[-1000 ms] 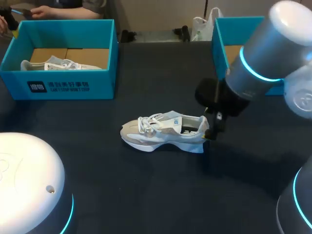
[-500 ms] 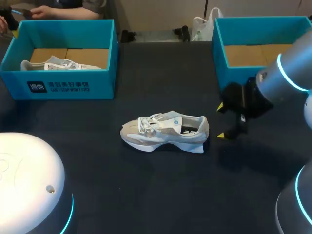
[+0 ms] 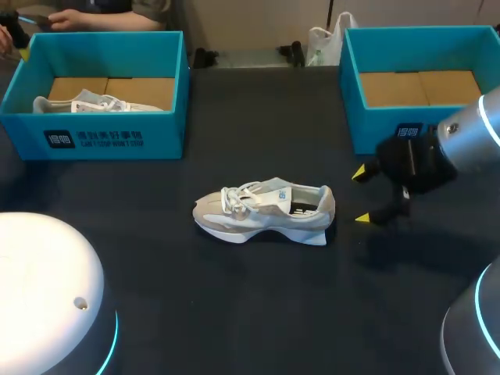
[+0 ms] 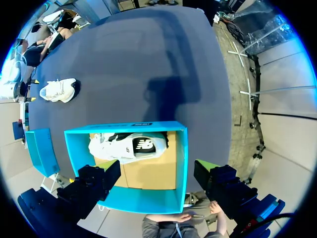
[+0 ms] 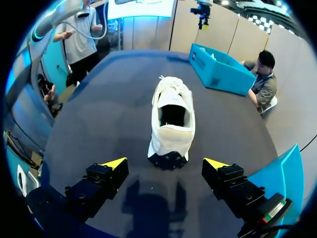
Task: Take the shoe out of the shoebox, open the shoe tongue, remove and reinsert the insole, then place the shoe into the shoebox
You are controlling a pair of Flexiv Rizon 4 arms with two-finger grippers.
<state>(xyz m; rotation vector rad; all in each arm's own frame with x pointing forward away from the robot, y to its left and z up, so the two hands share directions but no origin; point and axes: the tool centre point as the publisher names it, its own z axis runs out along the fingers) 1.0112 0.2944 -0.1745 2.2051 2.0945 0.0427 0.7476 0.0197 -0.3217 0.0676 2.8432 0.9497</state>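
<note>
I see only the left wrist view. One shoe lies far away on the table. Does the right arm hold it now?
Observer: No. The right gripper is open, clear of the shoe, beyond its heel.
Operator: How does the shoe stand?
Observer: Upright on its sole, heel toward the right fingers.
Operator: Is the shoebox near that arm occupied?
Observer: The shoebox shows only cardboard on its visible floor, no shoe.

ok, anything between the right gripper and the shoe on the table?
Nothing visible. The right gripper, fingers open, faces the heel of the shoe, with only bare table between them.
</note>
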